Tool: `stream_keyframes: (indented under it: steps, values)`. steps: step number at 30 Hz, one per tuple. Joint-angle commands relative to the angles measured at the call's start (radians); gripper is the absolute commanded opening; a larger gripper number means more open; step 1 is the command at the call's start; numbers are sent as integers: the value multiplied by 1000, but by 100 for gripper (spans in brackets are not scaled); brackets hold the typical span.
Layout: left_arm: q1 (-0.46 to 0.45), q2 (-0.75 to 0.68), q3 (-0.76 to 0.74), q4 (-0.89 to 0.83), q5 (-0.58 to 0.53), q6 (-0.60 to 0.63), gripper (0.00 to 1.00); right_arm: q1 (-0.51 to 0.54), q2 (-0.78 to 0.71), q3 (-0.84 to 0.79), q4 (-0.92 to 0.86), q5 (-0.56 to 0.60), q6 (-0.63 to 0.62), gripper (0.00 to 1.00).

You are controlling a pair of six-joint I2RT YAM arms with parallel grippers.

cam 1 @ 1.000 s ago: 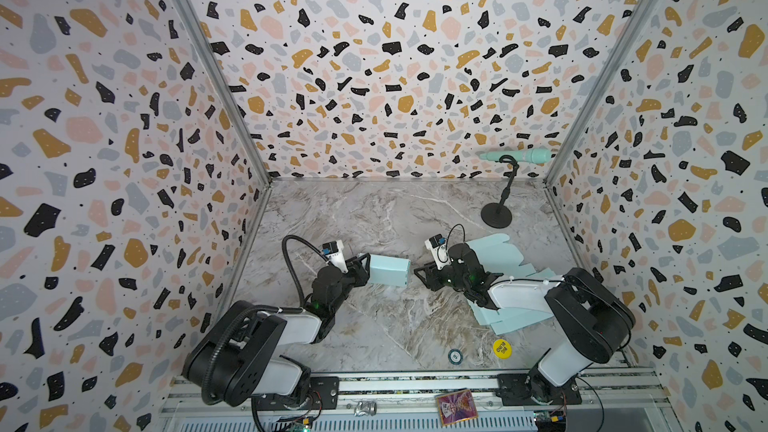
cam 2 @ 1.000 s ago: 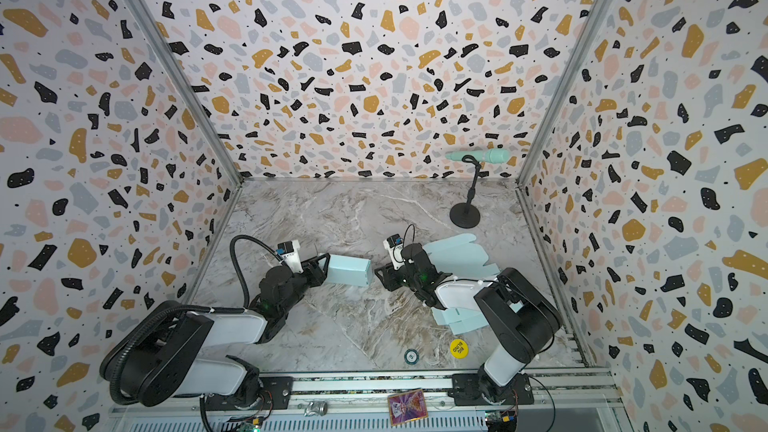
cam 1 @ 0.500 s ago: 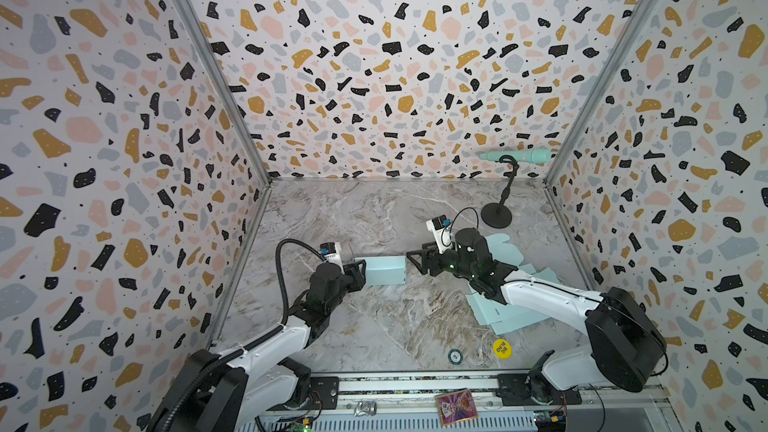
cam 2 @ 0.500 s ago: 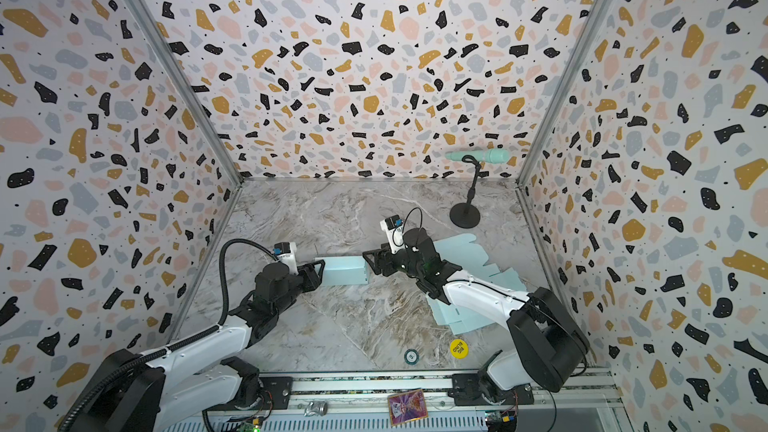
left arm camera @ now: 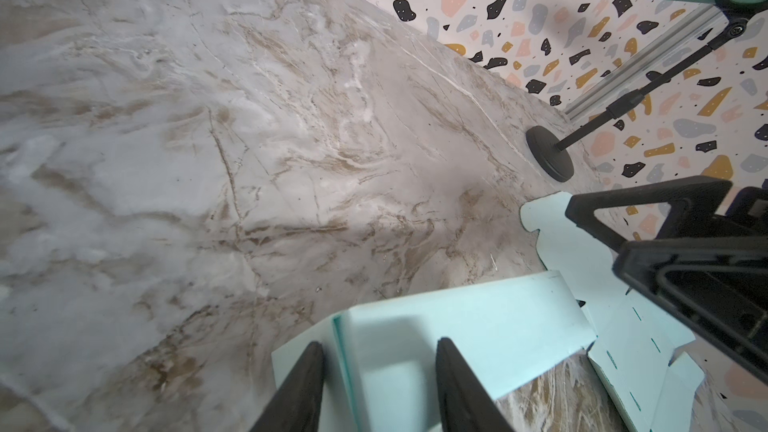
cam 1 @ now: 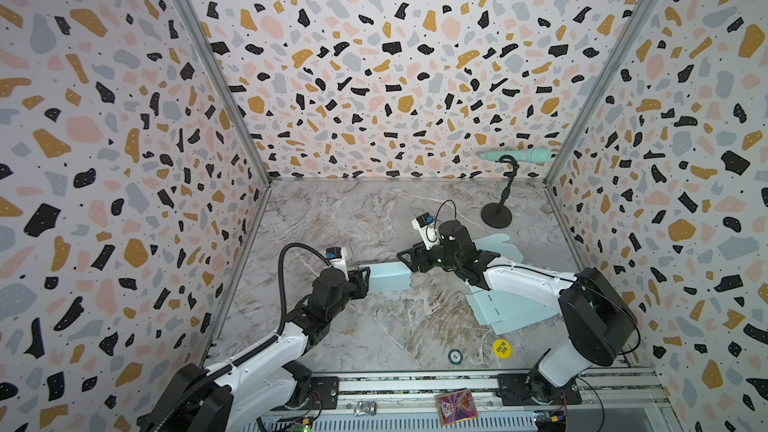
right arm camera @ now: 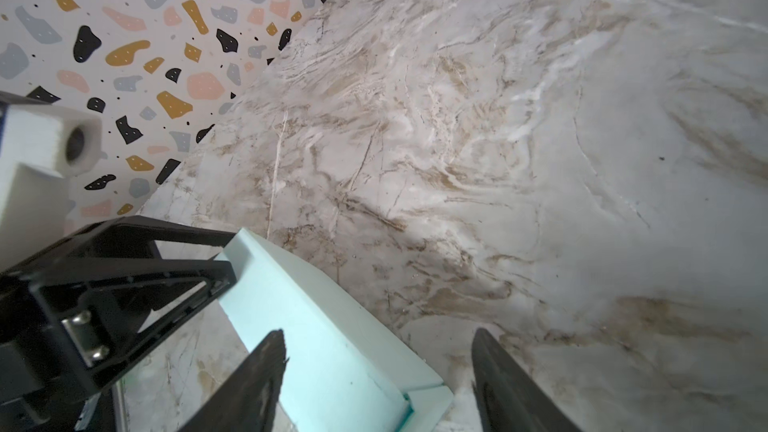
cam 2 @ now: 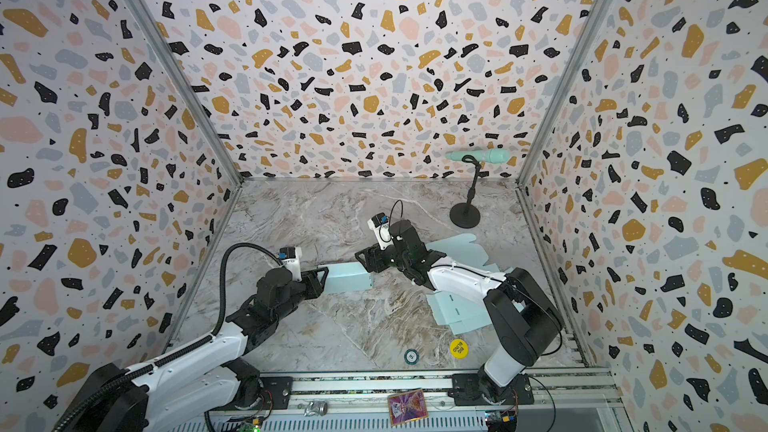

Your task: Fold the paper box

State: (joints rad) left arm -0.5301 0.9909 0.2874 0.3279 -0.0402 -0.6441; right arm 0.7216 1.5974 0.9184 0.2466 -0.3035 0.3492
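The box is straddled at 9 o'clock by left fingers; a pinch cannot be confirmed. It may be crushed if the spread right fingers at 3 o'clock are driven inward.

Pale mint paper box, folded into a closed oblong, lying flat mid marble table, long side crosswise.

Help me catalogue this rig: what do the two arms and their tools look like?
The left arm and right arm share glossy white link shells and bulky black joints. The left tool and right tool are black, with hollow triangular-frame fingers. A white camera block sits on each wrist. A ribbed black hose arcs off the left arm; a thin black cable loops off the right.
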Motion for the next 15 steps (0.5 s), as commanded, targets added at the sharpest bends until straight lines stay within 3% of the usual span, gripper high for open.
stream_keyframes:
  steps: [1,7,15]
  values:
    - [-27,-18,-30,-70,-4,24,44,9,-40,-39,-10,-28,-17,72]
    - [-67,-104,-60,-136,-12,-14,41,41,-68,-107,-3,-60,4,70]
    - [-134,-264,-127,-282,-40,-54,40,159,-148,-224,-43,62,0,68]
